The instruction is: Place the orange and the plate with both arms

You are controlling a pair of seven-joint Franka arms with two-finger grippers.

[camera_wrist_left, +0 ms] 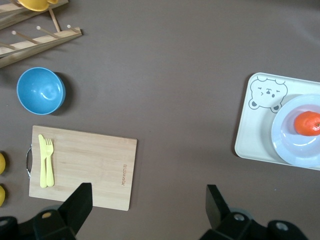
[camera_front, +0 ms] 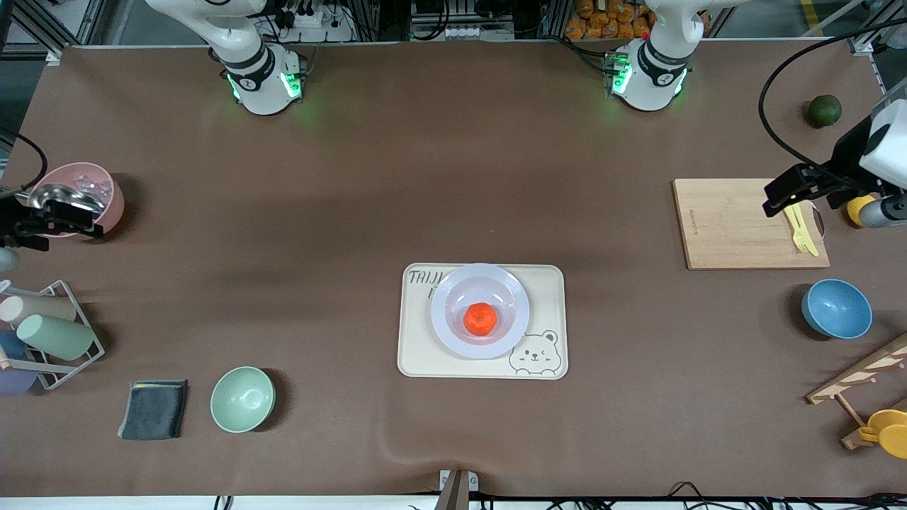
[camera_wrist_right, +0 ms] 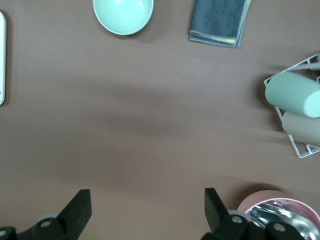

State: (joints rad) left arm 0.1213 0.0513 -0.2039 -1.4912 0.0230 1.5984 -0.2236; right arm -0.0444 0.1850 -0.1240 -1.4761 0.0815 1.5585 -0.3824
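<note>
Orange: you have the orange (camera_front: 480,319) resting in the middle of the plate (camera_front: 450,333).
Plate: it sits on the cream bear tray (camera_front: 549,283), mid-worktop (camera_front: 354,212).
Left tool: your left tool (camera_wrist_left: 146,200) hangs over the wooden cutting board (camera_front: 723,223), fingers spread, holding nothing; a yellow fork (camera_front: 801,230) lies on that board.
Right tool: your right tool (camera_wrist_right: 145,205) hangs beside the pink bowl (camera_front: 106,188), fingers spread, holding nothing.
</note>
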